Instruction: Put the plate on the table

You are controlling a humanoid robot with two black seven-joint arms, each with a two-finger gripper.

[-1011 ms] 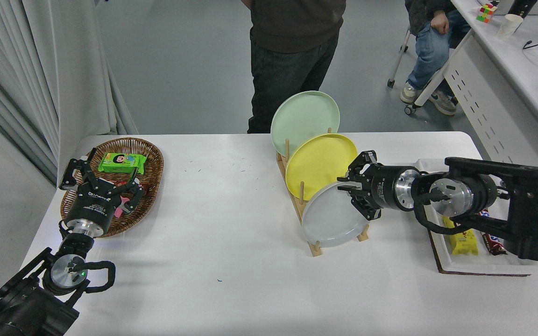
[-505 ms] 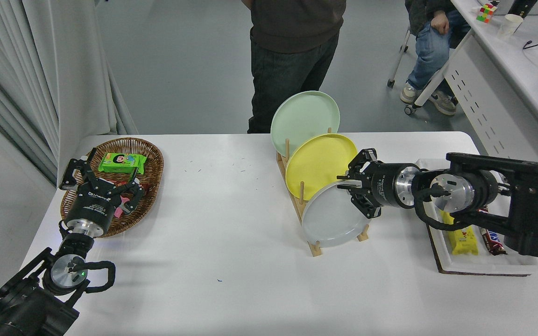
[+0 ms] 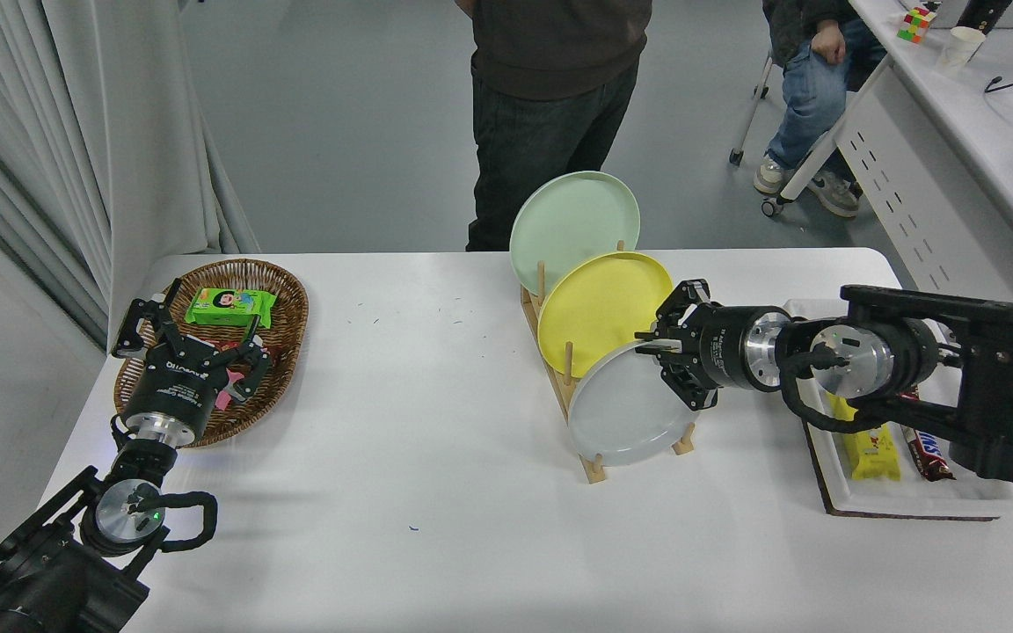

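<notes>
The light grey plate stands tilted in the front slot of a wooden rack on the white table. Behind it stand the yellow plate and the pale green plate. My right gripper comes in from the right, level with the plate's upper right rim. Its fingers are closed on that rim, just in front of the yellow plate. The plate still rests in the rack. My left gripper is parked open at the lower left, over a wicker basket.
The wicker basket holds a green packet. A white tray with snack bars lies under my right arm. A person stands at the far edge behind the rack, and another sits at the upper right.
My right gripper's fingers have drawn closer together on the grey plate's rim and the right forearm has shifted slightly. The plate and left arm have not moved.
</notes>
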